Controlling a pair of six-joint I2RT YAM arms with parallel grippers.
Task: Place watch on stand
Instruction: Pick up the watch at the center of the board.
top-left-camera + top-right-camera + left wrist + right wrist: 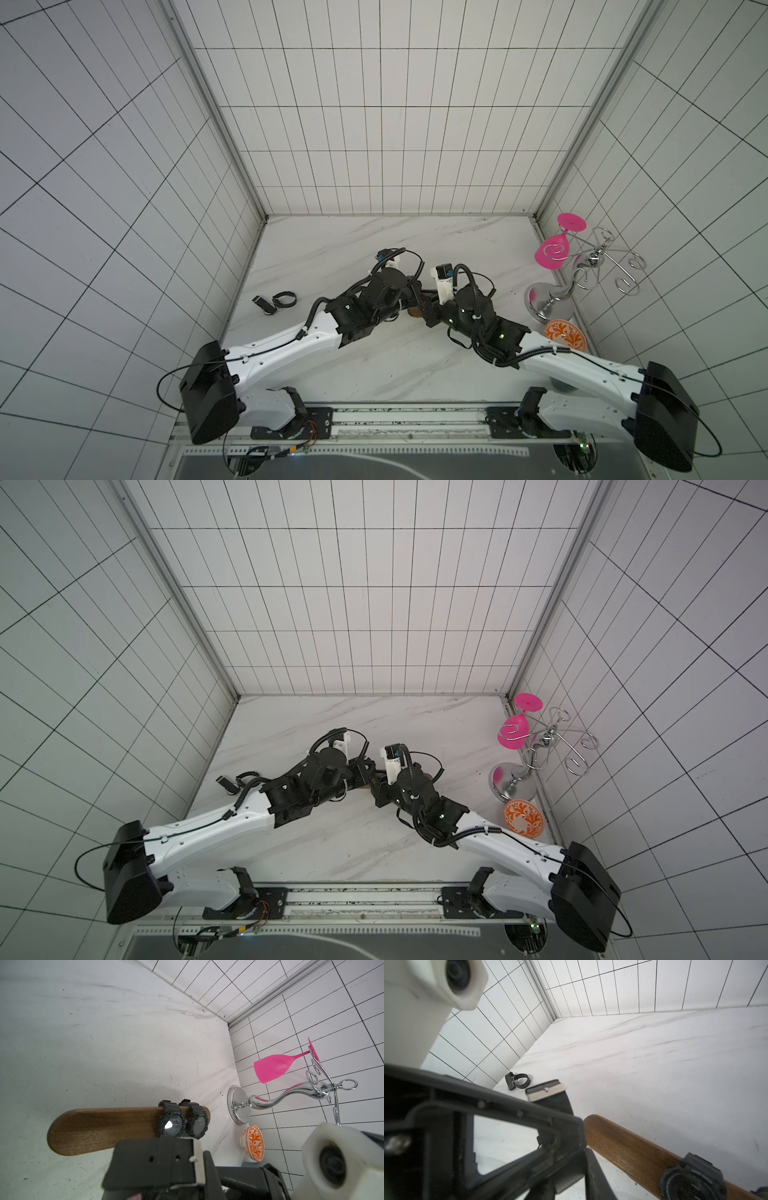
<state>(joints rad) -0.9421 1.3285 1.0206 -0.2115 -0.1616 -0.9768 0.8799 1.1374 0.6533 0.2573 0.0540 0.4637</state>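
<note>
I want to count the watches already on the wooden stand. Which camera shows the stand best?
The left wrist view: the stand shows nearly whole, with two watches near one end. The right wrist view shows only its other rounded end and one watch plainly. In a top view only a brown sliver shows.

You've got a marble table point(374, 253) carrying: wooden stand point(99, 1126) mid-table, loose watch point(509, 1081) by left wall, silver rack point(544, 305) and orange bowl point(565, 334) far right.
</note>
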